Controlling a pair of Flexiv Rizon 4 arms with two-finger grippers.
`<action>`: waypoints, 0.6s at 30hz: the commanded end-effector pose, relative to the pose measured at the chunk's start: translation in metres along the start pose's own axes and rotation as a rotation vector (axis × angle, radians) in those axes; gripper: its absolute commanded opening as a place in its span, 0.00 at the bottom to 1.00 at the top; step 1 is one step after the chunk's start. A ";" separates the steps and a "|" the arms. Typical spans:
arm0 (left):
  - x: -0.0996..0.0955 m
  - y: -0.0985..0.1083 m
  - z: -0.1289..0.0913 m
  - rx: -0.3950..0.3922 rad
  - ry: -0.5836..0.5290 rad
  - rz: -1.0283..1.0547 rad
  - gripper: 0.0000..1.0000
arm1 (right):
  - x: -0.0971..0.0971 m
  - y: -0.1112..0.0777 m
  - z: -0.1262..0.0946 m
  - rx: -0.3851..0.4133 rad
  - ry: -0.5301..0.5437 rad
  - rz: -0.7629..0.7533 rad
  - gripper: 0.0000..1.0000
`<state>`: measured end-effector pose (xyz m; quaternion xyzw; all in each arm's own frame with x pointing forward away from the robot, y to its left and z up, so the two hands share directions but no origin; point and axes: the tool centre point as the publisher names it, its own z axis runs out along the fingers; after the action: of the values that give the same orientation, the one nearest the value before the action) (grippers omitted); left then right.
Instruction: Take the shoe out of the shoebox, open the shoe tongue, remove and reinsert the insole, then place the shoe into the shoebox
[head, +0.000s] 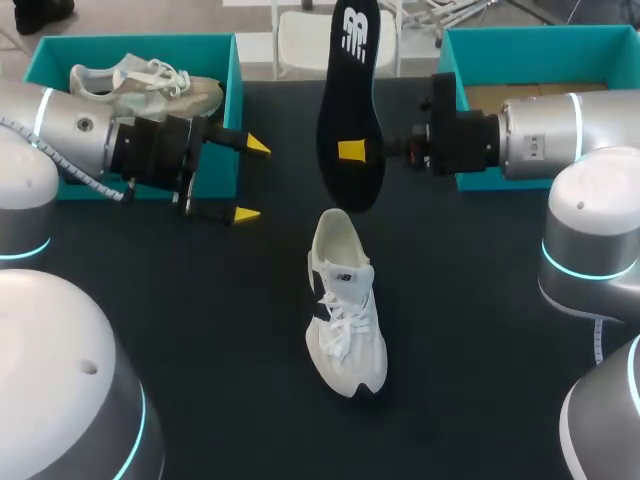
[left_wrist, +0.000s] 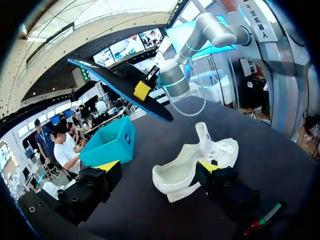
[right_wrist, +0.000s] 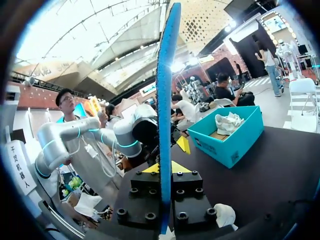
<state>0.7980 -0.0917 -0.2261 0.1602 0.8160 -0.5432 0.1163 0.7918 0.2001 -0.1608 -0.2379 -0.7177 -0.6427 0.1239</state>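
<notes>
My right claw (head: 352, 150) is clamped on the insole (head: 350, 60), one yellow tip pressed against its black face, the other hidden behind it. The insole hangs in the air over the far middle of the counter (head: 200, 330), lengthwise away from me. In the right wrist view the insole (right_wrist: 165, 100) shows edge-on, its blue rim rising straight up from between the fingers of the right claw (right_wrist: 164, 168). My left claw (head: 245, 180) is open with nothing in it, its two yellow tips spread wide. It sits just in front of the left shoebox (head: 215, 150) and points toward the middle of the counter. The white sneaker (head: 345, 310) stands upright on its sole at the middle of the counter, below the insole and apart from both claws, toe toward me and heel opening toward the far side. From the left wrist the white sneaker (left_wrist: 185, 165) lies ahead of the left claw (left_wrist: 160, 167), its tongue standing up from the opening, with the insole (left_wrist: 115, 80) held aloft beyond it. The left shoebox is teal and holds a second sneaker (head: 150, 85). The right shoebox (head: 540, 50), also teal, shows a cardboard floor behind my right arm.
</notes>
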 end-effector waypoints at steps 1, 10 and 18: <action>0.001 0.000 -0.001 -0.003 0.001 0.000 1.00 | 0.001 0.000 0.002 0.000 -0.003 0.000 0.00; 0.007 0.009 -0.001 -0.046 0.039 -0.004 1.00 | 0.000 0.000 0.001 -0.005 -0.001 -0.010 0.00; 0.027 0.023 0.007 -0.166 0.140 -0.005 1.00 | -0.010 -0.012 0.013 0.033 0.004 -0.093 0.00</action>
<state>0.7810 -0.0831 -0.2609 0.1835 0.8591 -0.4716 0.0761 0.7918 0.2017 -0.1740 -0.2029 -0.7389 -0.6345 0.1010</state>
